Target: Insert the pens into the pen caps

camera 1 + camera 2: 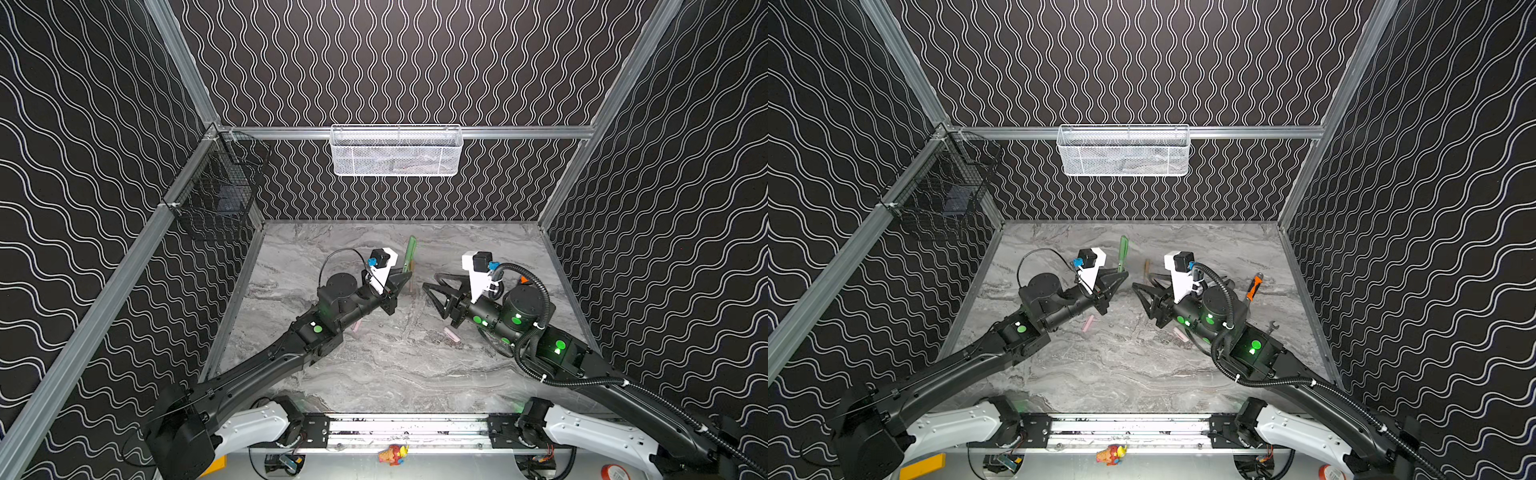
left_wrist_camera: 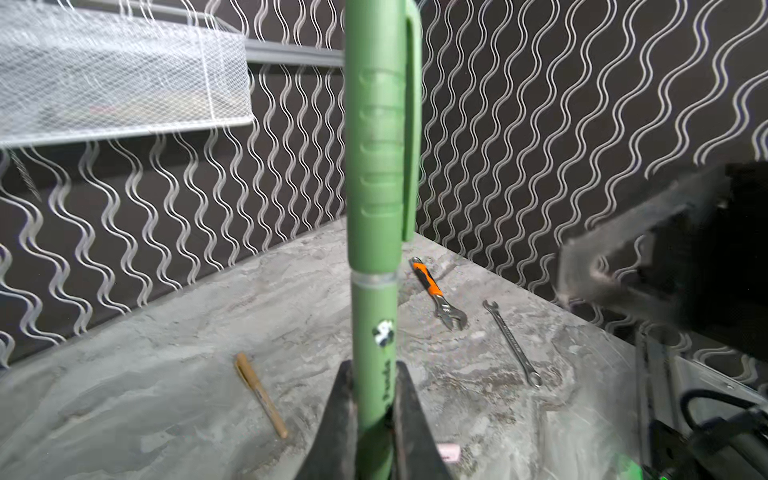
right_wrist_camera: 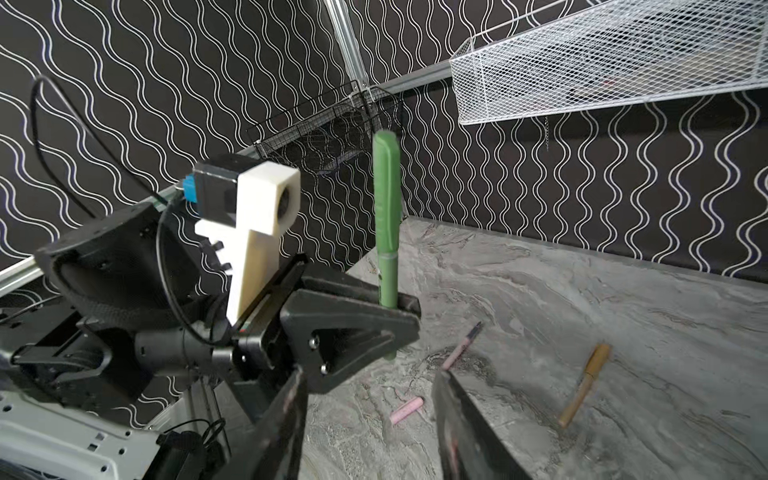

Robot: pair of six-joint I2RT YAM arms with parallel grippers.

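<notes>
In both top views the left tool (image 1: 406,276) is clamped on the lower barrel of the green pen (image 1: 411,252), which stands upright over the worktop (image 1: 395,374), toward the back; the right tool (image 1: 432,300) faces it close by, jaws parted with nothing between them; one pink cap (image 1: 452,334) lies by the right arm and another pink cap (image 1: 1088,323) beside the left arm.

In the left wrist view the green cap (image 2: 376,145) sits on the pen's upper end, a seam ring showing where it meets the barrel; beyond, flat on the worktop, lie a gold pen (image 2: 262,395), an orange-handled wrench (image 2: 434,295) and a spanner (image 2: 513,345).

In the right wrist view the right tool's fingers (image 3: 282,415) stand wide apart and empty; past them the capped green pen rises out of the left tool; on the worktop lie a pink pen (image 3: 461,347) with a bare dark tip and, near it, a pink cap (image 3: 407,409), probably the one by the left arm.
</notes>
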